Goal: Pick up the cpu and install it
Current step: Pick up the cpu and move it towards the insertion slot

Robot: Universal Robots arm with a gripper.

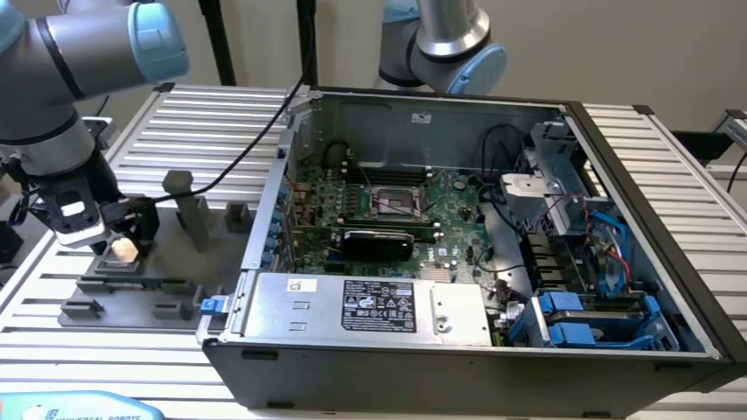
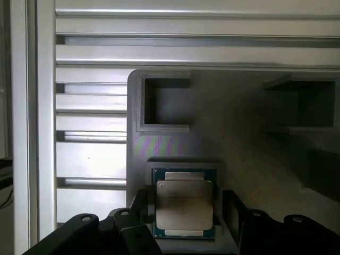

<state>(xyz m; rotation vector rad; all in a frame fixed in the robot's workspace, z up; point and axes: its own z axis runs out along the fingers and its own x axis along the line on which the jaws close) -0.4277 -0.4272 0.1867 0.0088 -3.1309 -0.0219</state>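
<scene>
One pincer (image 1: 122, 241), one cpu (image 2: 184, 199), one grey fixture plate (image 1: 129, 308), one open computer case (image 1: 467, 360) with one dark square socket (image 1: 391, 202) on its board, and one thin green memory stick (image 1: 140, 282) on the plate.

The pincer's two fingers (image 2: 141, 210) stand spread as wide as they go, and they grip nothing. The cpu lies flat between them, directly beneath the pincer, silvery top up, seated in a square nest on the fixture plate. A narrow gap shows on each side of it.

The memory stick lies just below the pincer on the plate. The case and its socket sit well apart from the pincer, toward the exterior view's right.
</scene>
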